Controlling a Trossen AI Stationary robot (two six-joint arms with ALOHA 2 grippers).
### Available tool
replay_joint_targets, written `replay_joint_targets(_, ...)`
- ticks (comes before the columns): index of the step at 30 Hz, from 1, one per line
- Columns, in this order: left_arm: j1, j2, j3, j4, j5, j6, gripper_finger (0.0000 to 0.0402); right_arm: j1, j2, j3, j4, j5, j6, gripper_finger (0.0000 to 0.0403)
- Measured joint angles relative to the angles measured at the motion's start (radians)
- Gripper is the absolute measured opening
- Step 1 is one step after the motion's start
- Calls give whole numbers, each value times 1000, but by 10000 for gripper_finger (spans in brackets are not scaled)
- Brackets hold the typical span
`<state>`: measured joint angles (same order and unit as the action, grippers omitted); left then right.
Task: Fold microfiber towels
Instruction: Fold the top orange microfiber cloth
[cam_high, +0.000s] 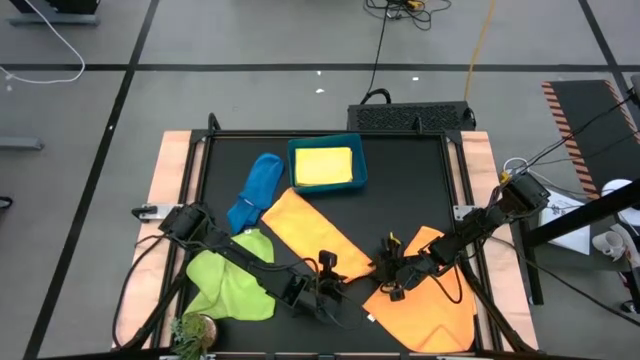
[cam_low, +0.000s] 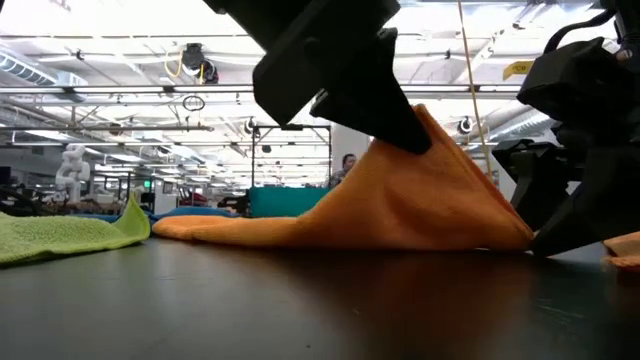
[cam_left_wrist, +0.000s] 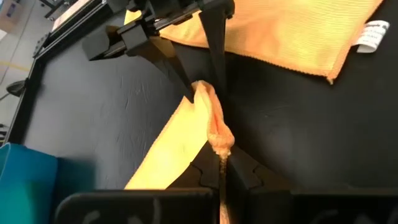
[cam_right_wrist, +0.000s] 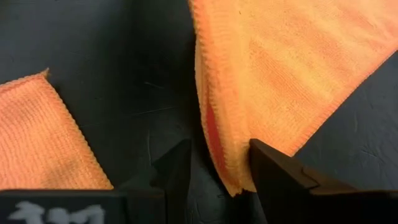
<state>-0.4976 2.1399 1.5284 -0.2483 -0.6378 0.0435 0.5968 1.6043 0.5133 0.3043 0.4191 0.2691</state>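
A: How will the orange towel (cam_high: 305, 232) handle?

B: Soft and light, I'd judge. In the low view it rises in a limp peak from the table (cam_high: 400, 185) where it is pinched, and the rest stays flat. It has no stiffness, so an edge will sag as soon as it is let go. The pile looks grippy rather than slippery, and nothing about it is fragile.

A: Where is it, and who has it?

B: It runs diagonally across the middle of the table, from beside the teal bin (cam_high: 361, 172) down toward the near edge. The left gripper (cam_high: 326, 283) is clenched on its near corner, with a bunched wad of cloth between the fingers in the left wrist view. The right gripper (cam_high: 392, 278) is just beside that corner with its fingers spread around the towel's edge, not squeezing it.

A: Best place to take hold?

B: At a corner or along the hem, where it is thicker. A pinch mid-cloth would only bunch it.

A: Any writing?

B: A small white tag (cam_left_wrist: 371, 35) sits on the second orange towel (cam_high: 432, 308) at the near right. Its print is too small to read.
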Motion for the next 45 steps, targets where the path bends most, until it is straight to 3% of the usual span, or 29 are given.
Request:
replay_joint_targets(23, -13, -56, 0, -85, -52, -47, 1, 1, 1, -2, -20, 23, -27, 132)
replay_joint_targets(45, -6, -56, 0, -94, -44, -66, 1, -3, 5, -5, 129, 31, -28, 141)
